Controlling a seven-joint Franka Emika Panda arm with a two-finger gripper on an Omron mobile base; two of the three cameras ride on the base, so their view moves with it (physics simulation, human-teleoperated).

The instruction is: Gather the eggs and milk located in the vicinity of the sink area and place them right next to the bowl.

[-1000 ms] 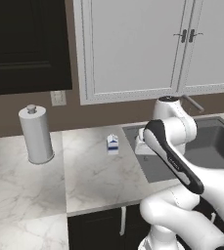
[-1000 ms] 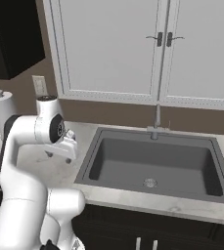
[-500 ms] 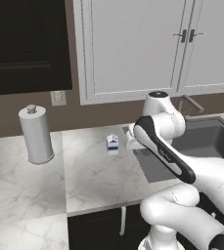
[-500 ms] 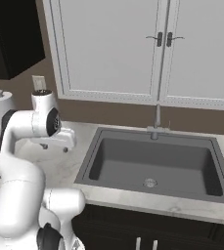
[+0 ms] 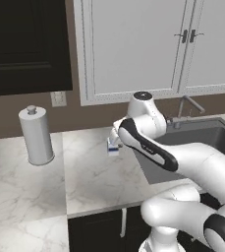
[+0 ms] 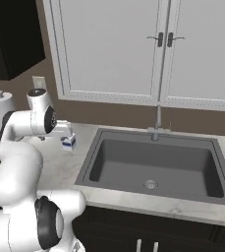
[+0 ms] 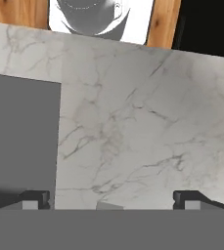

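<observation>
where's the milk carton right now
The milk carton stands on the marble counter just left of the sink in the right base view. In the left base view it peeks out behind the arm, right of the paper-towel roll.

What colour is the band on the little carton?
Blue, low on the white milk carton; right base view shows it best.

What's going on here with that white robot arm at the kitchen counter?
The arm is reaching over the marble counter to the left of the sink, with its gripper open and holding nothing. Its hand hangs right by the milk, a small carton with a blue band that stands upright on the counter near the sink's left edge. A paper-towel roll stands farther left. Nothing has been picked up yet.
</observation>
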